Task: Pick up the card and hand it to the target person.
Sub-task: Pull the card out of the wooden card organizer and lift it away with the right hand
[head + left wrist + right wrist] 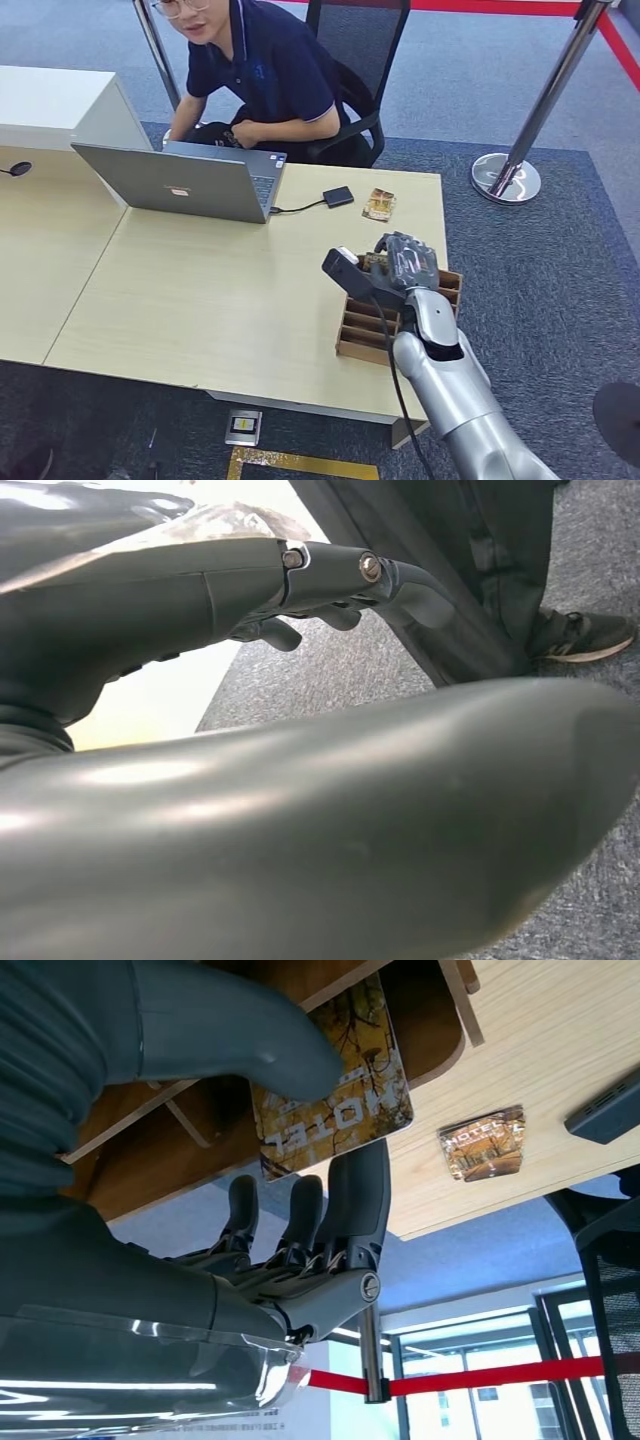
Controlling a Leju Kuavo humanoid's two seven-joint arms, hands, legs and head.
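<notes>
At lower right of the head view, our right hand (pixel 407 262) pinches the hotel card (pixel 332 1085), thumb and fingers clamped, over the wooden card holder (pixel 361 335); we should lift straight, keeping pressure.

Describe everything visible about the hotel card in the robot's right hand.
The card is a thin, glossy rectangle with rounded corners, printed with a golden-brown autumn scene and the word HOTEL in white. The right hand pinches it, thumb on the printed face, fingers beneath its edge, above the wooden slotted holder. A similar card lies flat on the table.
</notes>
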